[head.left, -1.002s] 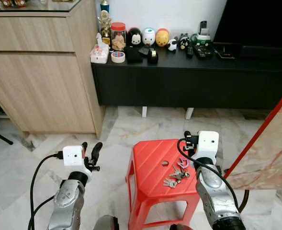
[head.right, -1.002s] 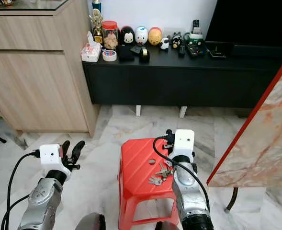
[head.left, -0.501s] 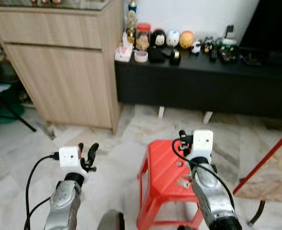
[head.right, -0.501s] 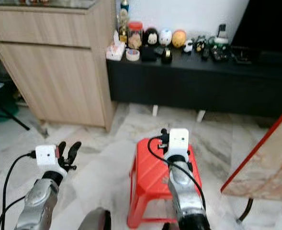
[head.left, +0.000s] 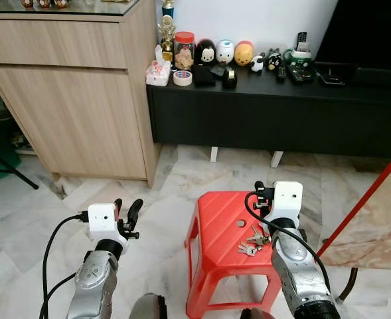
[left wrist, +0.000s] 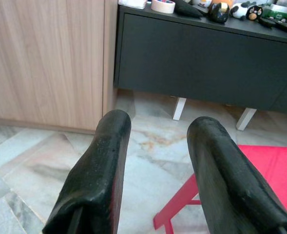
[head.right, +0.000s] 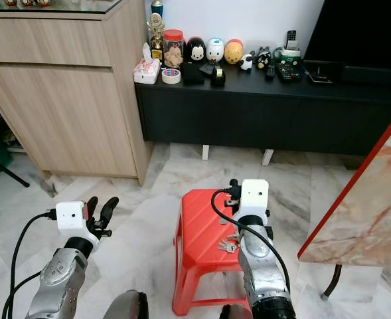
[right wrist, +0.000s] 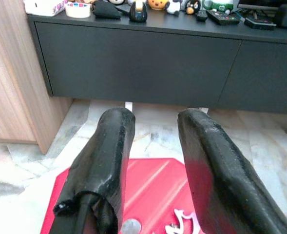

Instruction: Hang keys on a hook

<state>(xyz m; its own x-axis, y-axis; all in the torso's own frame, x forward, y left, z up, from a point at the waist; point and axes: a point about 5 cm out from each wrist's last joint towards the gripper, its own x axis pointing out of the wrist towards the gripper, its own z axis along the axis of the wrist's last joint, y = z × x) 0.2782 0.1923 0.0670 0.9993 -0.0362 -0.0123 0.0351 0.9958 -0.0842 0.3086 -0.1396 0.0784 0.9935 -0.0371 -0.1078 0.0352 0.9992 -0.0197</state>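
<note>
Camera steadied; keys (head.left: 253, 240) on stool (head.left: 215, 226).

A living-room corner with a red stool, a low black cabinet and a wooden sideboard.

The red plastic stool (head.left: 225, 229) stands on the pale marble floor (head.left: 168, 183). Behind it a long black TV console (head.left: 275, 109) carries a tissue box (head.left: 158, 74), a roll of tape (head.left: 181, 78), a red-lidded jar (head.left: 183, 50), three egg-shaped character figures (head.left: 226, 52) and remote controls (head.left: 300, 72). A light wood sideboard (head.left: 69, 93) adjoins the console on the robot's left. A red-edged marble slab (head.left: 374, 212) leans at the robot's right.
</note>
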